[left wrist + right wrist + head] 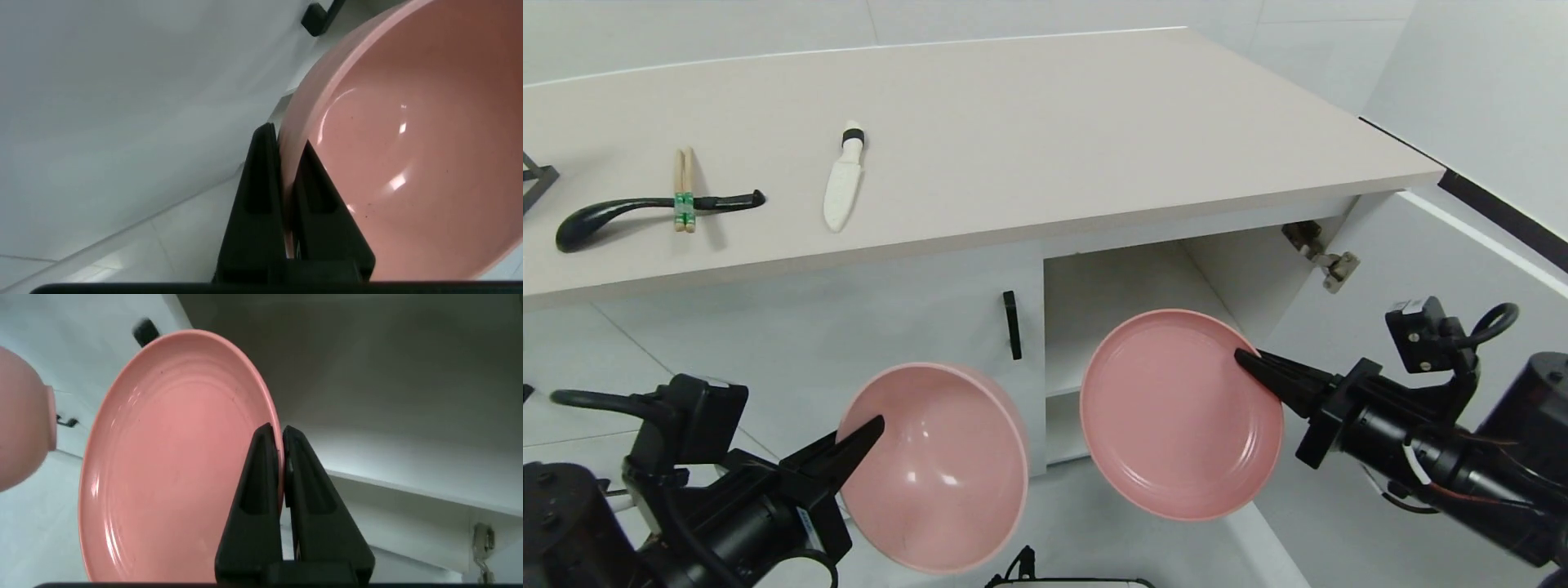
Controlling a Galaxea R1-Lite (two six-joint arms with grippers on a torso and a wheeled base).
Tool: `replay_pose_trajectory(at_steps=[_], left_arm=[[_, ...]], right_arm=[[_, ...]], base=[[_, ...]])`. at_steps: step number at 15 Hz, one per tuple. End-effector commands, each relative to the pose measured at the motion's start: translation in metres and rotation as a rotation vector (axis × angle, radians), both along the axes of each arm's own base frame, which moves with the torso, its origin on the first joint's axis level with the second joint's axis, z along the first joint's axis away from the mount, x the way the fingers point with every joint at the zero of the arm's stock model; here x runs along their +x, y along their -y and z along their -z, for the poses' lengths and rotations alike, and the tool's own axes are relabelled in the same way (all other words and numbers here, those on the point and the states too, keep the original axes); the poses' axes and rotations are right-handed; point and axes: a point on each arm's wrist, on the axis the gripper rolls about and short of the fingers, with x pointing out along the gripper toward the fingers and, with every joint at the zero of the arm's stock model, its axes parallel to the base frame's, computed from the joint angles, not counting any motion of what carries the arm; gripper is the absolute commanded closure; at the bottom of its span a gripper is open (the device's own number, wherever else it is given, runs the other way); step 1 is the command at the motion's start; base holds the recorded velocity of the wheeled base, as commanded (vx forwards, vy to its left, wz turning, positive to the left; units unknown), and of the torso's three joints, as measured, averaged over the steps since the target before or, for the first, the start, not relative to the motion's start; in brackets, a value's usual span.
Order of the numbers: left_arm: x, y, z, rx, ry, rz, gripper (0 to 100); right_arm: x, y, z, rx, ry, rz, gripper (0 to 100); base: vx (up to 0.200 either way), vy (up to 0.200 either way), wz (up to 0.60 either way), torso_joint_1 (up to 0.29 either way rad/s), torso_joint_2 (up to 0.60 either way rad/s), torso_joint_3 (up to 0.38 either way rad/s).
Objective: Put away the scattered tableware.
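L gripper (876, 423): bowl (947, 478); R gripper (1241, 356): plate (1172, 416)

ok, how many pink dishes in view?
2: round pink plastic bowl in the left tool; flat pink plate in the right tool, before the open white cabinet. Its inside is partly hidden.

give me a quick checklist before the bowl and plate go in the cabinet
1. Left hand shut on the rim of the pink bowl: ok.
2. Right hand shut on the rim of the pink plate: ok.
3. Bowl and plate apart, not touching: ok.
4. Cabinet door swung open: ok.
5. Room on the cabinet shelf: cannot tell, the plate hides much of it.
6. Counter cleared: not ok; ladle, chopsticks and knife lie there.
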Motion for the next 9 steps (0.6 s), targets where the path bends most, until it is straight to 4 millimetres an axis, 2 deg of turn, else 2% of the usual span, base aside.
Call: replay_pose_trajectory(at_steps=[1,7,9], left_arm=[[0.0005,0.0006,0.0012,0.005,-0.006,0.0,100],[-0.003,0.0015,0.0034,0.012,-0.012,0.019,100],[-0.0029,0.0016,0.0038,0.014,-0.014,0.019,100]], right_arm=[[0.0036,-0.0006,0.0077,-0.013,-0.031,0.004,100],[0.0055,0.0001,0.0099,-0.017,-0.039,0.01,100],[0.0055,0.0001,0.0099,-0.017,-0.039,0.01,100]], base=[[0.0,0.0,0.0,-0.007,0.33,0.369],[0.0,0.0,0.0,-0.067,0.35,0.278],[0.0,0.0,0.0,0.007,0.28,0.198]])
